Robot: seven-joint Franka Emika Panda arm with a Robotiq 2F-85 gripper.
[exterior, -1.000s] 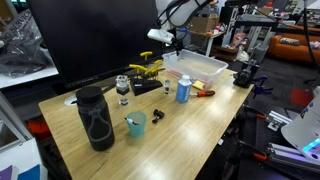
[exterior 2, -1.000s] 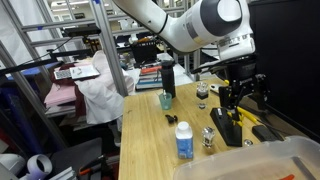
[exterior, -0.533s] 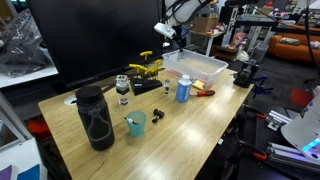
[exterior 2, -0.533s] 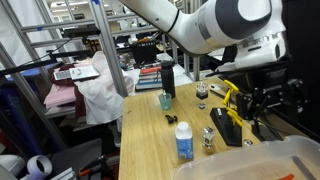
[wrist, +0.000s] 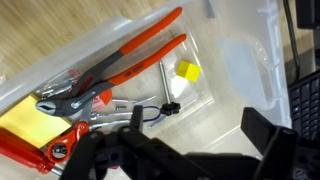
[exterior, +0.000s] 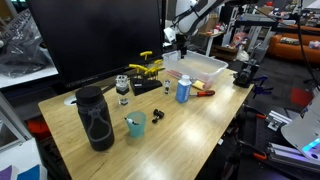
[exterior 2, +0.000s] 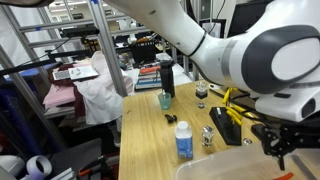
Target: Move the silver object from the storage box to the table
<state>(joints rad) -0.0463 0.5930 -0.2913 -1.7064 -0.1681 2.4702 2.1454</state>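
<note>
step: reach, your gripper (wrist: 190, 152) hovers over the box (wrist: 235, 95)
jaws: spread wide, empty
silver object (wrist: 163, 80): in box, 11 o'clock of gripper
next: probably drop, straddle it, pinch, lift to table (exterior: 190, 125)

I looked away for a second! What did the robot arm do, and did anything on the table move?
The gripper swung sideways, from beside the storage box to above it. Its jaws were open the whole time and held nothing, so nothing was picked up or let go. The box, the blue-labelled can, the teal cup and the black bottle stayed put on the table.
</note>
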